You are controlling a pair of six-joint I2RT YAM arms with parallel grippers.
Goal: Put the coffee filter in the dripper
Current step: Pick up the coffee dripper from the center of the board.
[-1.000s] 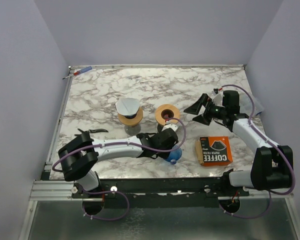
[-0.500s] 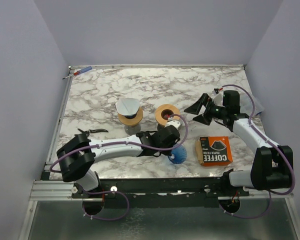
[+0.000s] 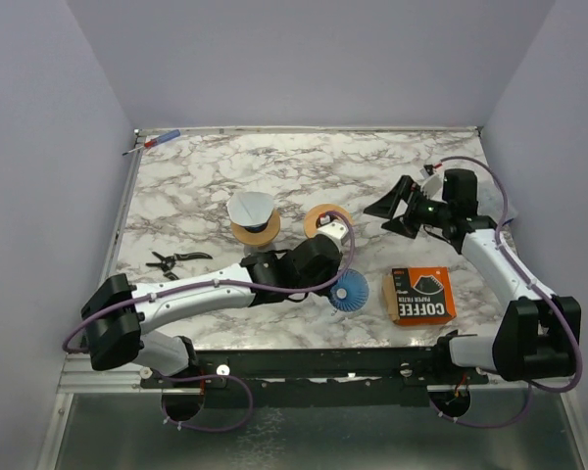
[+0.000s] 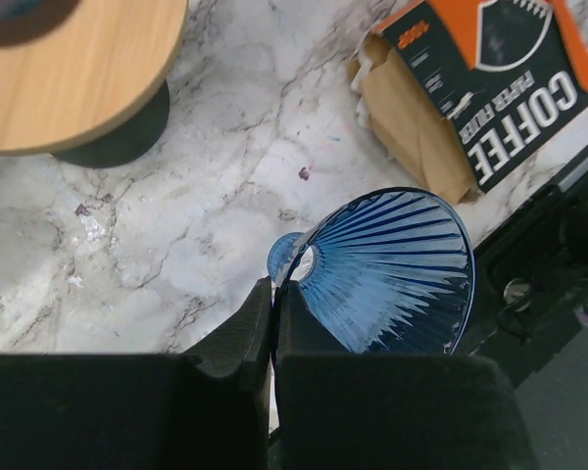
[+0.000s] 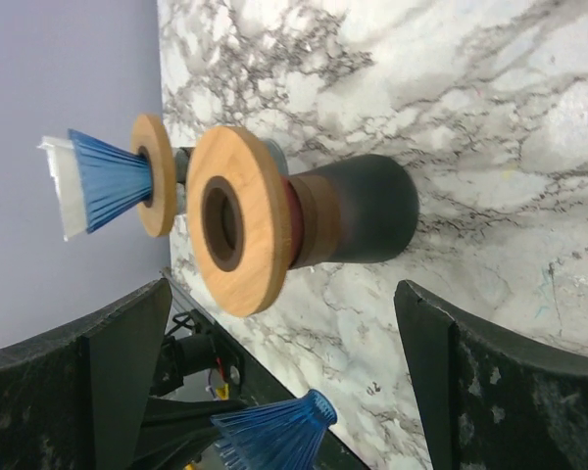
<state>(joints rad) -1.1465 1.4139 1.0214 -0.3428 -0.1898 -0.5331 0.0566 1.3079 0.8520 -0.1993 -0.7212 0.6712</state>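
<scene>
Blue dripper (image 4: 392, 264) shifted, left gripper (image 4: 273, 296) clamped on rim (right gripper (image 3: 393, 209) wide open)

Left arm (image 3: 191, 294) is stretched out low from its base at the bottom left of the overhead view. It runs right toward the middle of the frame, with the wrist angled down and to the right. The left gripper (image 4: 273, 299) is clamped tight, fingers basically touching, pinching the thin rim of the blue dripper (image 4: 392, 274). Right arm (image 3: 495, 259) comes up from the bottom right, elbow bent, forearm reaching toward the upper middle-right. The right gripper (image 3: 387, 220) points left with its fingers spread wide, gripping nothing.
</scene>
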